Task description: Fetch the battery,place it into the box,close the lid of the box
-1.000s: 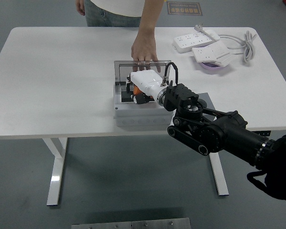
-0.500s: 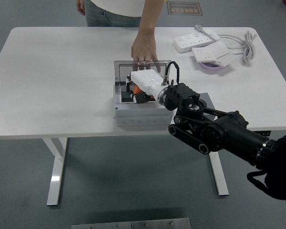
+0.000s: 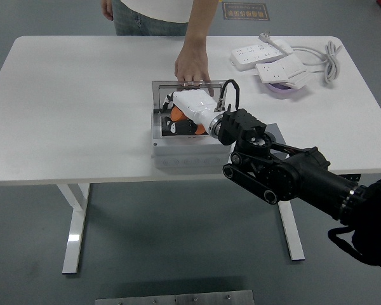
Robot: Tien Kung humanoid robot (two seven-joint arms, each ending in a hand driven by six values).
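Observation:
A grey box [image 3: 185, 154] stands open near the table's front edge. Its lid [image 3: 157, 92] is raised at the far side, and a person's hand [image 3: 192, 63] rests on the lid's top edge. My right hand [image 3: 189, 105], in a white shell, reaches down into the box from the right. An orange and black battery [image 3: 176, 116] lies under the hand inside the box, and the hand hides most of it. I cannot see whether the hand grips it. The left arm is out of view.
Two white power strips [image 3: 261, 54] with a coiled cable [image 3: 331, 58] lie at the far right, beside a purple bowl [image 3: 283, 90]. The person stands at the table's far side.
My right hand has shifted a little toward the far left inside the box. More of the orange and black battery shows below it. The person's hand has not moved.

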